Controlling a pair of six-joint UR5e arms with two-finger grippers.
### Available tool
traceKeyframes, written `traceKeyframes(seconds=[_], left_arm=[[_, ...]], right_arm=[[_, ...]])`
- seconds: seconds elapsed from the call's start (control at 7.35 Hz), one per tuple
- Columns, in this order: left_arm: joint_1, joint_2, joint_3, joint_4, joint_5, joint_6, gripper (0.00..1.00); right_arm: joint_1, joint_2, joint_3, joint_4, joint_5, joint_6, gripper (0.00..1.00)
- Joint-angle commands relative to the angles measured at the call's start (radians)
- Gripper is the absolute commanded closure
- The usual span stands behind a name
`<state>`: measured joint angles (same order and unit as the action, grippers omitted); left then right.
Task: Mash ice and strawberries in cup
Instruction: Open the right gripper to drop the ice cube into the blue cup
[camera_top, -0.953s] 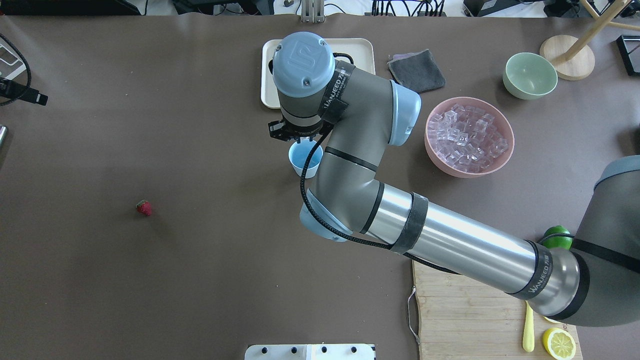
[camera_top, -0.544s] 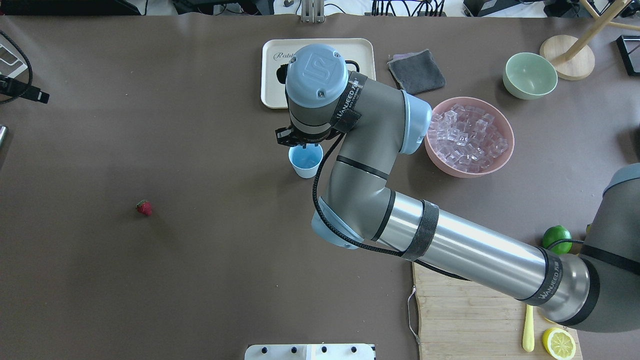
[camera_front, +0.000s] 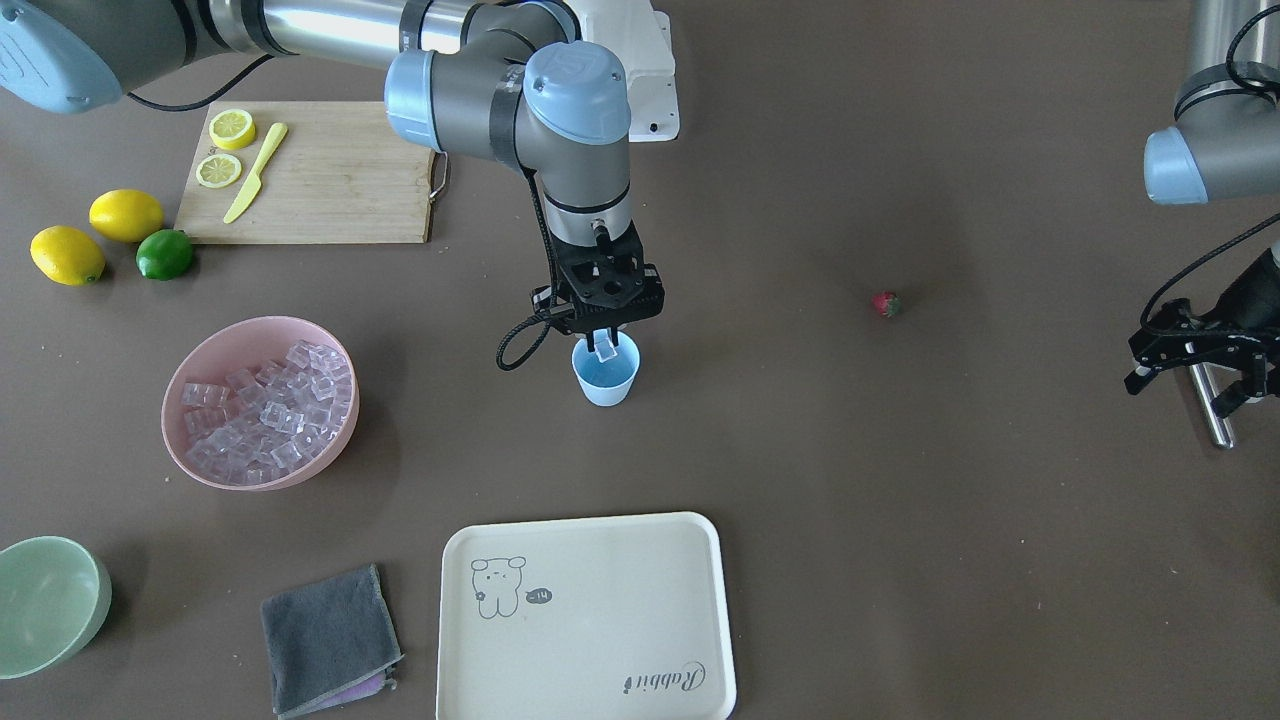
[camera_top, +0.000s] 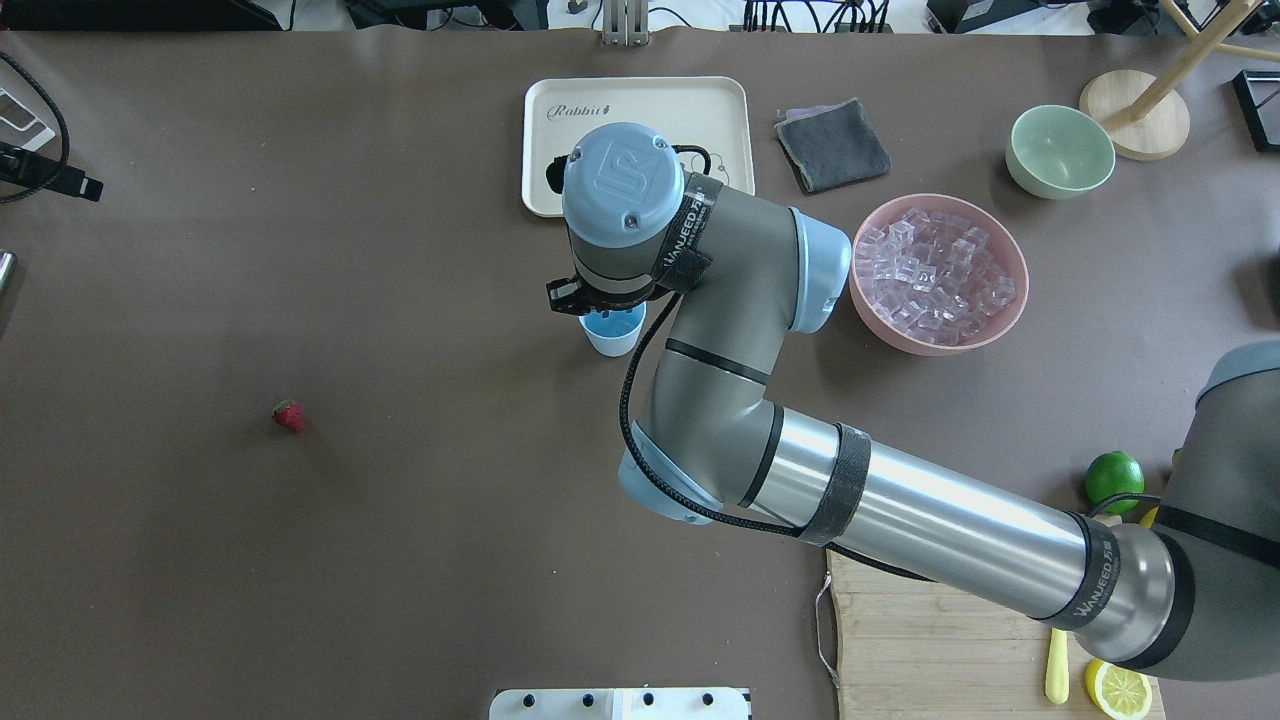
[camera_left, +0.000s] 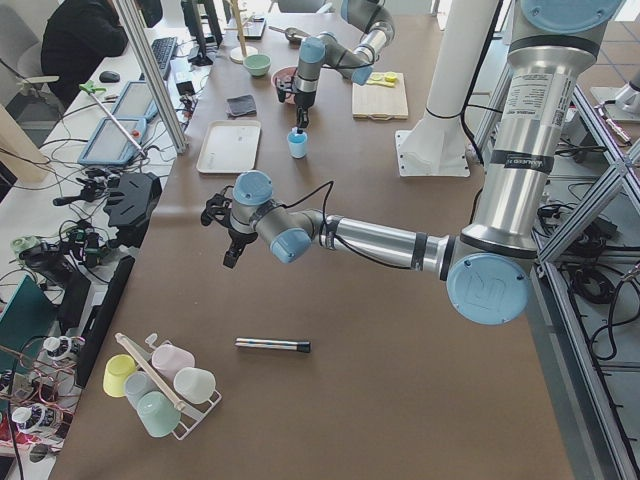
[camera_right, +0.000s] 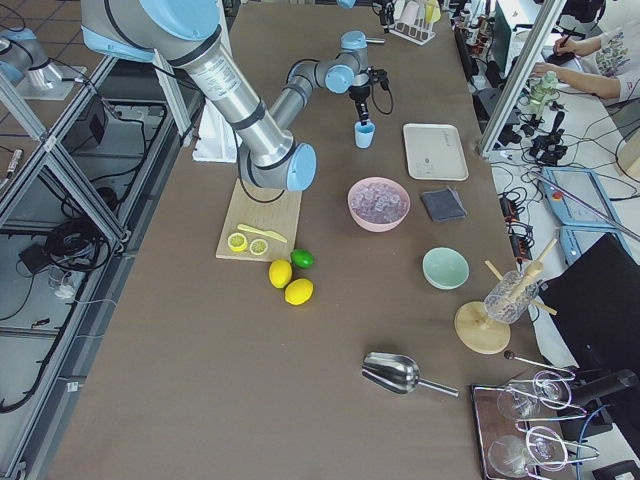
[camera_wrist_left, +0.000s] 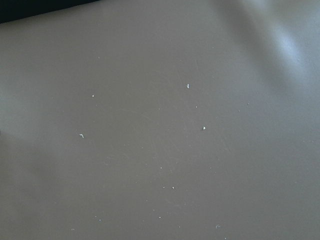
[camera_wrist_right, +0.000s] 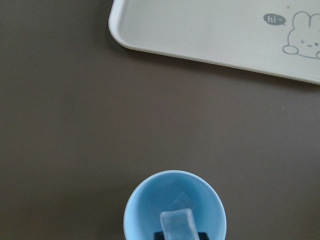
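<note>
The right gripper (camera_front: 601, 338) points straight down over the mouth of the cup (camera_front: 607, 380), its fingers clamped on a single clear ice cube (camera_wrist_right: 177, 225) that hangs just above the rim and inside its circle (a faint square shape shows lower in the cup, but whether it is a second cube I cannot tell). The cup stands upright on the brown worktop (camera_front: 800, 450) near its middle. Just beyond it, on the side far from the robot, lies a cream tray (camera_front: 600, 600) with a rabbit drawing, apart from the cup. To the cup's right sits a pink bowl (camera_front: 215, 345) heaped with ice (camera_front: 270, 415), and farther out on that side are a grey cloth (camera_front: 330, 638) and a pale green bowl (camera_front: 50, 600). Nearer the robot on the right is a wooden cutting board (camera_front: 340, 190) with lemon slices and a yellow knife. The strawberry (camera_front: 886, 304) lies alone on the worktop well to the cup's left. Far out on the left, the left gripper (camera_front: 1180, 395) hovers with its fingers apart and nothing between them, near a metal rod (camera_front: 1218, 420) lying on the worktop
</note>
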<state>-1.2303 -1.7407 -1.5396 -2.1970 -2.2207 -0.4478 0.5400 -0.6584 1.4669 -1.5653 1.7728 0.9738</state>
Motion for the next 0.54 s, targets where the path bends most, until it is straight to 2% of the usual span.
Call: traceKeyframes(seconds=[0.0, 0.14, 0.27, 0.41], left_arm=[[0.0, 0.001, -0.001, -0.003, -0.001, -0.002, 0.02], [0.0, 0.006, 0.001, -0.003, -0.001, -0.002, 0.02], [0.0, 0.009, -0.001, -0.004, -0.001, -0.002, 0.02], [0.0, 0.01, -0.002, -0.004, -0.001, -0.002, 0.02]], right_arm=[[0.0, 0.002, -0.008, 0.004, -0.004, -0.007, 0.43], [0.011, 0.003, -0.008, 0.004, -0.004, -0.007, 0.28], [0.018, 0.006, -0.008, 0.004, -0.004, -0.007, 0.19], [0.068, 0.011, 0.025, -0.008, 0.04, -0.009, 0.17]])
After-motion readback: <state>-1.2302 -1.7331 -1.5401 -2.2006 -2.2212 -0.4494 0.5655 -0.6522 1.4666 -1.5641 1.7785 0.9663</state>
